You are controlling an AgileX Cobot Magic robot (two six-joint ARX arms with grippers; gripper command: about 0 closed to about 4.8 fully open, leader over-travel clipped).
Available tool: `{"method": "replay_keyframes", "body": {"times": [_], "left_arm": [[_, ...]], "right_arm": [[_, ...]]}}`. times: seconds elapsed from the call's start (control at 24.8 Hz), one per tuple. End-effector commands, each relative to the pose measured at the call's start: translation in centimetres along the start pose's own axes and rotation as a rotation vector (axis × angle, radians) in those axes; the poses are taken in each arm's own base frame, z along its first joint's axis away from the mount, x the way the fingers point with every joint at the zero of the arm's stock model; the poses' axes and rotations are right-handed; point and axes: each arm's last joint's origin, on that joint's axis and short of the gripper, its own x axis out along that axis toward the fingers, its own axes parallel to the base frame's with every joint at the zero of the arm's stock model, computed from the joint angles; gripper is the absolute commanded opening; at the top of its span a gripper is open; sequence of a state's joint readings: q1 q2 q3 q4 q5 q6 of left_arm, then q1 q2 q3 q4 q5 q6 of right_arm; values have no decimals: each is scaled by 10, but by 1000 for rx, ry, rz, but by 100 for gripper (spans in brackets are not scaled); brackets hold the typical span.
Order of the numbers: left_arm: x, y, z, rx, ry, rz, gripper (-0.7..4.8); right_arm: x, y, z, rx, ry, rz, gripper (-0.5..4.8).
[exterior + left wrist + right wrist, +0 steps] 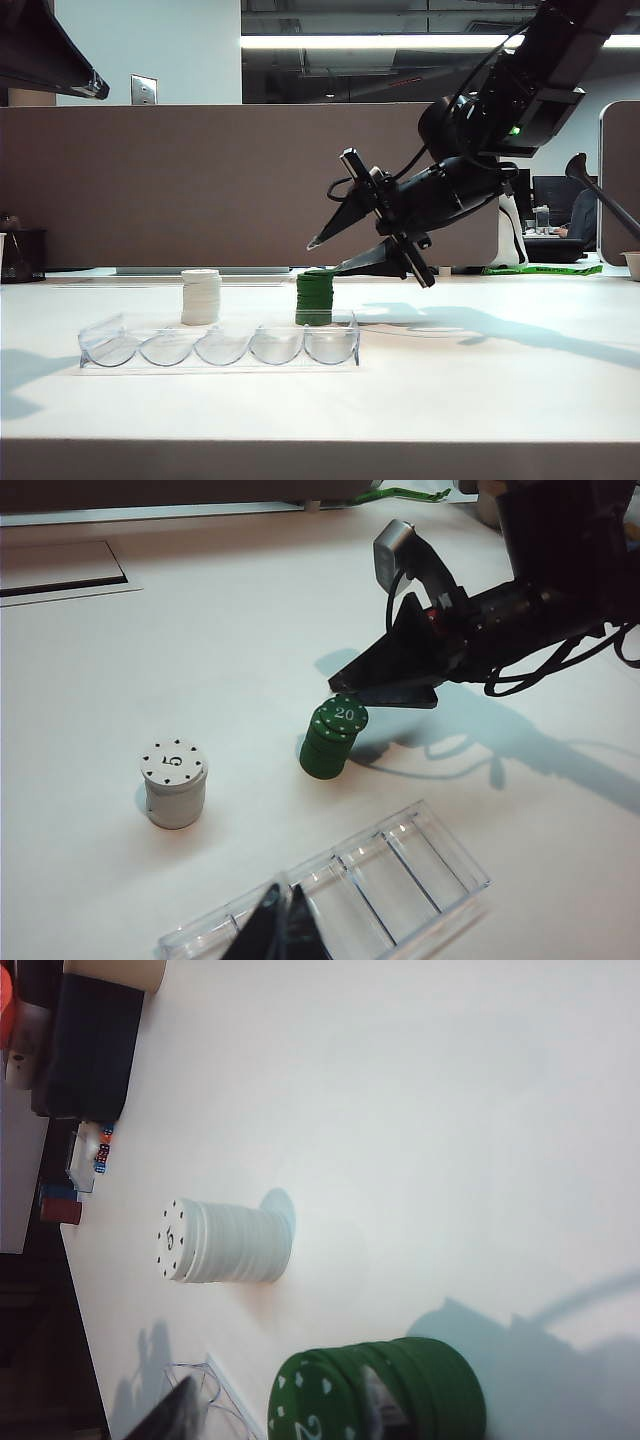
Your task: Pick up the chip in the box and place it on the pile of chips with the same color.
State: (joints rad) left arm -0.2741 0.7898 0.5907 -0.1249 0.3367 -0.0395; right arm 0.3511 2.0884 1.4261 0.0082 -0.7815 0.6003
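The green pile of chips (pixel 314 300) stands just behind the right end of the clear box (pixel 220 345). On top of it lies the chip (pixel 343 716), its white "20" facing up, slightly off-centre. My right gripper (pixel 324 258) hovers at the pile's top from the right, open: one finger is above the chip and the other at its edge. In the right wrist view the right gripper (pixel 278 1415) straddles the pile (pixel 430 1390). My left gripper (pixel 282 920) is held high off the box's left end, fingertips together, holding nothing.
A white chip stack (pixel 201 296) stands left of the green pile, also behind the box. My left arm (pixel 50 50) is high at the upper left. A brown partition (pixel 150 180) runs behind the table. Dark clutter (pixel 90 1050) lies at one table edge.
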Motion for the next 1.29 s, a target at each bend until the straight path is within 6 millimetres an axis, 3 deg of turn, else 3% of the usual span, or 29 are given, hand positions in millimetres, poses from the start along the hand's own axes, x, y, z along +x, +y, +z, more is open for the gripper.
{"method": "replay_keyframes", "body": {"times": [0.04,0.44,0.85,1.29], "left_arm": [[0,-1,2,2,-10,-6,-6],[0,-1,1,0,-5,-6,-6],[0,-1,0,-6,11,-5,-6],[0,-1,0,-6,12,-5,-6]], "right_arm": [[1,4,0,-12,6,8,217],[2,5,-1,-30,8,7,218],[2,4,-1,-42,-10,-17,274],[1,9,2,-83,-8,48,274]]}}
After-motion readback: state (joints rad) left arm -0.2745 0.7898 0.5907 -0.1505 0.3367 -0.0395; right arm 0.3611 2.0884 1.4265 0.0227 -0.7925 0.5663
